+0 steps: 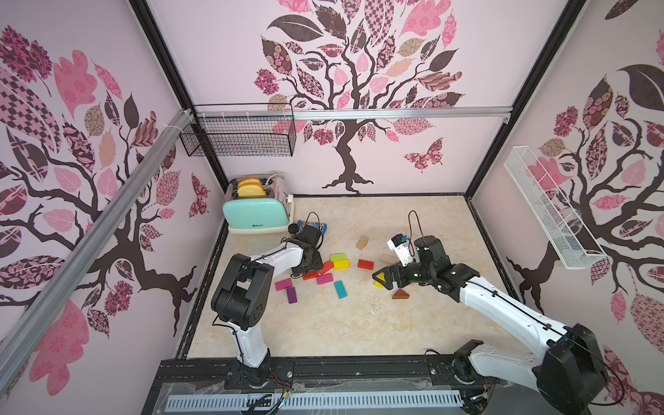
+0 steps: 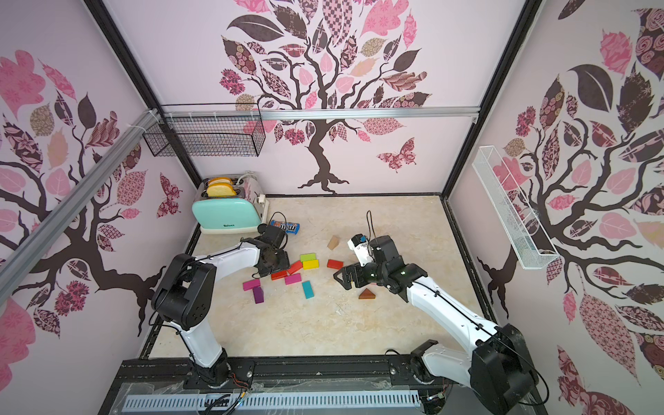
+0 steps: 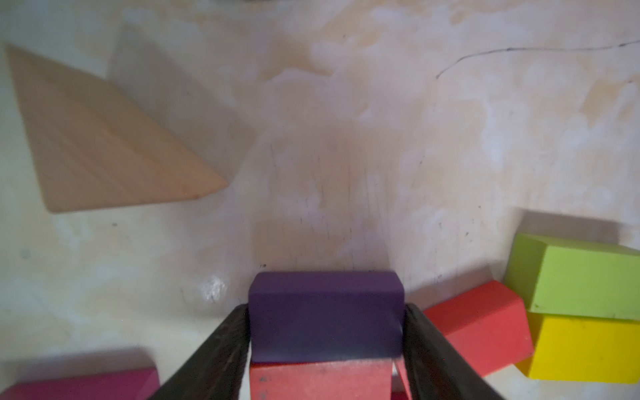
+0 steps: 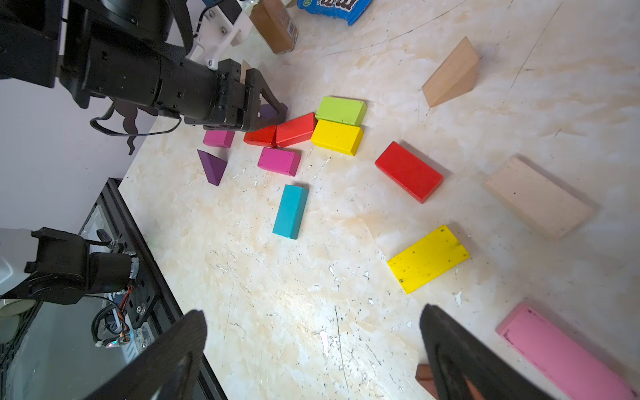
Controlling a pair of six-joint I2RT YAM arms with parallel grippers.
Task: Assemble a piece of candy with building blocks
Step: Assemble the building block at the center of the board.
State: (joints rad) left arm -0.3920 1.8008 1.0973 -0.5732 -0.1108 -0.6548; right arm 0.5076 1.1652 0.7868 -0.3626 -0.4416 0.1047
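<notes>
The left pincer [image 3: 325, 313] reaches down at 9 o'clock of the desk's [image 1: 323, 323] middle. Its black fingers [image 3: 221, 346] flank a purple block [image 3: 325, 304] that lies beside the lower red block [image 3: 318, 379]. They lie right against the purple block's sides, but whether they press on it or stand just clear cannot be told. At 3 o'clock of that pair the slanted red block [image 1: 327, 267] touches a green block [image 1: 338, 257] and a yellow block [image 1: 341, 264], which lie side by side with the green toward 12 o'clock. The lone red block [image 1: 365, 264] lies apart at 3 o'clock of the yellow one. A teal block [image 1: 340, 289] lies at 6 o'clock of the yellow one. One magenta block [image 4: 278, 161] and a purple triangle [image 4: 212, 166] sit toward 7 o'clock of the pair, the other magenta block toward 4 o'clock, and a tan triangle [image 1: 362, 243] stands toward 12 o'clock. The right pincer [image 4: 313, 310] hangs at 3 o'clock of the middle with its fingers spread wide and nothing between them. A second yellow block [image 4: 428, 259], a pink block [image 4: 561, 349] and a brown triangle [image 1: 400, 295] lie near it.
</notes>
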